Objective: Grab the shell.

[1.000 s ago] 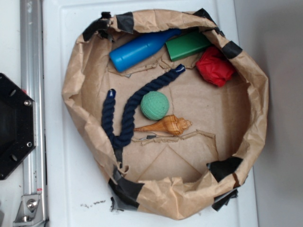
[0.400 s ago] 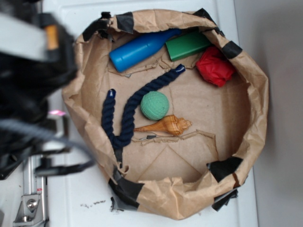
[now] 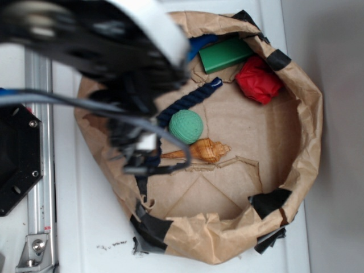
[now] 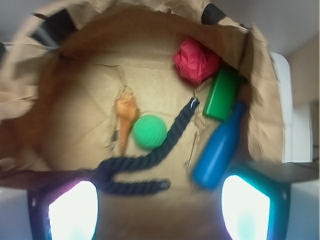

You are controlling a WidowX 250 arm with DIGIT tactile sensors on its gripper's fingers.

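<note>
The shell is orange-tan and lies on the brown paper floor just below the green ball, thin tip pointing left. In the wrist view the shell sits left of the ball, well ahead of the fingers. My gripper hangs blurred over the left part of the bin, left of the shell and above it. It covers the shell's tip and part of the rope. In the wrist view the gripper is open, with the paper floor and part of the rope between its wide-apart fingers.
A crumpled brown paper bin walls everything in. Inside lie a dark blue rope, a blue bottle mostly hidden by the arm in the exterior view, a green block and a red crumpled lump.
The arm swung in from the upper left and now hangs over the bin's left side, covering the bottle and much of the rope. The objects have not moved.
</note>
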